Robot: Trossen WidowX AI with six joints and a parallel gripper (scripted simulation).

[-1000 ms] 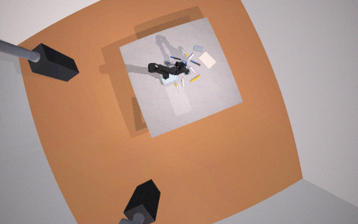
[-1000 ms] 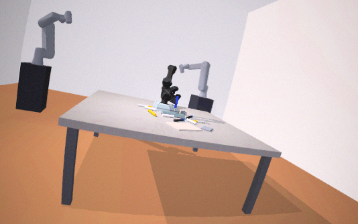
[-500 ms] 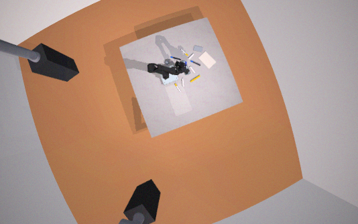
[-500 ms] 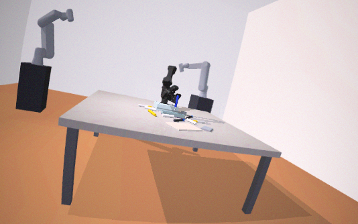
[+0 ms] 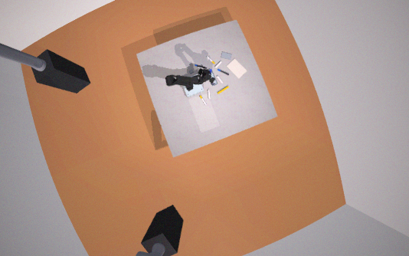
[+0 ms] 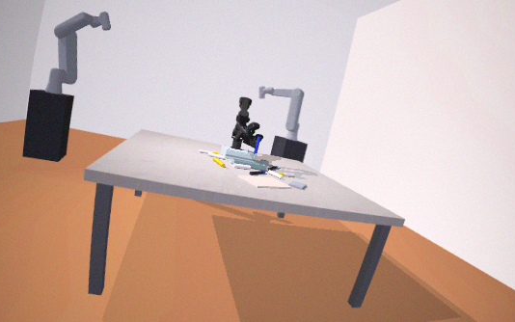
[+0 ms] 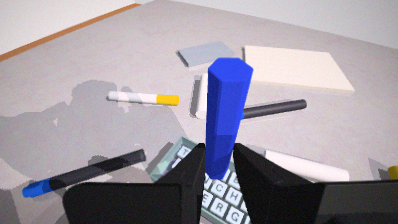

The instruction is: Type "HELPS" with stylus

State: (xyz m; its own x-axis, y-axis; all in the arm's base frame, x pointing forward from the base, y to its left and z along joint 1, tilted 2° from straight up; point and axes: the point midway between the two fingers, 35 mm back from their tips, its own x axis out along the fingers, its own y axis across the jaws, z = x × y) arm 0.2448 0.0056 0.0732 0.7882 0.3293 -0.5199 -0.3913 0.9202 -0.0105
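Observation:
My gripper (image 5: 210,73) (image 7: 218,149) is shut on the blue stylus (image 6: 257,146) (image 7: 227,110). The stylus stands nearly upright, with its six-sided top above the fingers. The keyboard (image 5: 214,80) (image 6: 249,164) (image 7: 219,188) lies beneath, with a teal rim and white lettered keys. In the wrist view, T, C, H, E, R and G can be read. The stylus's lower part shows between the fingers, over the keys just above C. I cannot tell whether it touches a key. The fingers hide much of the keyboard.
A light blue box (image 5: 194,91) (image 6: 238,154) stands by the arm. Around the keyboard lie a black pen with a blue end (image 7: 95,170), a white-and-yellow pen (image 7: 142,97), a white cylinder (image 7: 306,165) and a black pen (image 7: 275,109). Farther off lie a grey block (image 7: 206,53) and a cream board (image 7: 297,67).

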